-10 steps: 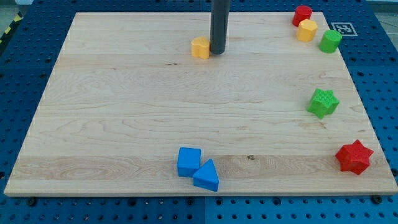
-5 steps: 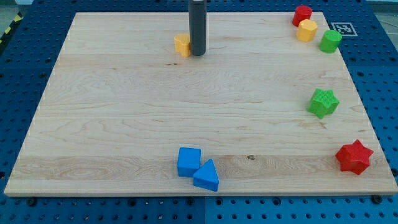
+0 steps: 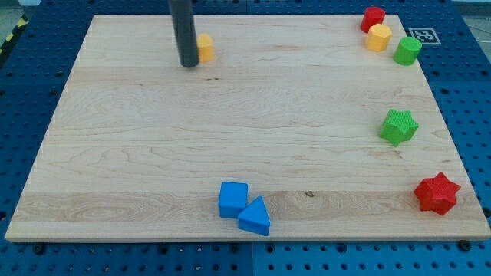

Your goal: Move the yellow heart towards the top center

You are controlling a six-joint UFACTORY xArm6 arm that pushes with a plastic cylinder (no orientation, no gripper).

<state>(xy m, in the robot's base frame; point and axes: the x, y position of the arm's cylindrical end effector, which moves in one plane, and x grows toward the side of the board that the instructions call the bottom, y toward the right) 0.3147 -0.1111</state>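
Observation:
The yellow heart lies near the board's top edge, left of centre. My tip rests on the board just to the heart's left and slightly below it, with the dark rod covering the heart's left edge. I cannot tell whether the rod touches the heart.
At the top right stand a red block, a yellow hexagonal block and a green cylinder. A green star and a red star sit along the right edge. A blue cube and blue triangle touch at bottom centre.
The yellow heart has slid left and slightly up along the top of the board. My tip has moved left from the heart's right side to its left side.

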